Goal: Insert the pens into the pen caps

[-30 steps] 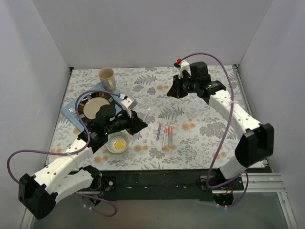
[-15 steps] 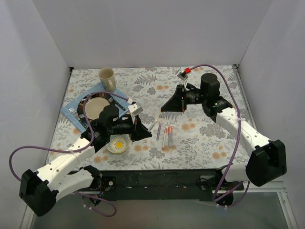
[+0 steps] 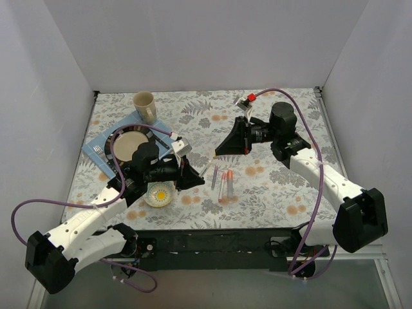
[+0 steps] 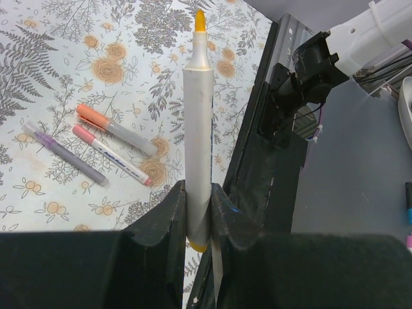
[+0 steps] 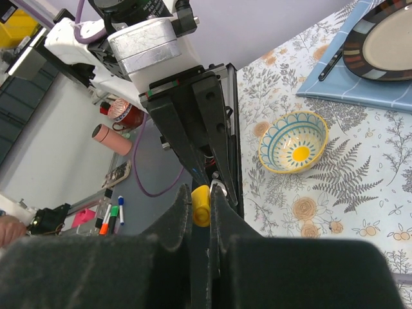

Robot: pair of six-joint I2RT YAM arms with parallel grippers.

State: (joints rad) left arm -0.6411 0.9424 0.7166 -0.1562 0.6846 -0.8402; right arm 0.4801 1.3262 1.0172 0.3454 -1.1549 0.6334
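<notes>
My left gripper (image 3: 195, 175) is shut on a yellow-tipped pen (image 4: 196, 129) with a pale barrel. The pen points away from the fingers, towards the right gripper. My right gripper (image 3: 219, 153) is shut on a small yellow cap (image 5: 201, 206) and is held in the air facing the left gripper (image 5: 193, 122). A short gap separates the pen tip (image 3: 206, 168) from the cap. Purple (image 3: 214, 177), pink (image 3: 223, 185) and orange (image 3: 230, 183) pens lie side by side on the floral table below. They also show in the left wrist view, with the orange one (image 4: 116, 129) farthest. No loose caps show.
A yellow-centred bowl (image 3: 159, 192) sits just under the left arm. A dark-rimmed plate (image 3: 132, 144) lies on a blue mat (image 3: 96, 145) with cutlery at the back left. A beige cup (image 3: 145, 106) stands behind it. White walls close in three sides.
My right arm has swung from the back of the table down and left, bringing the yellow cap close to the left gripper. My left gripper has shifted slightly right with the pen.
</notes>
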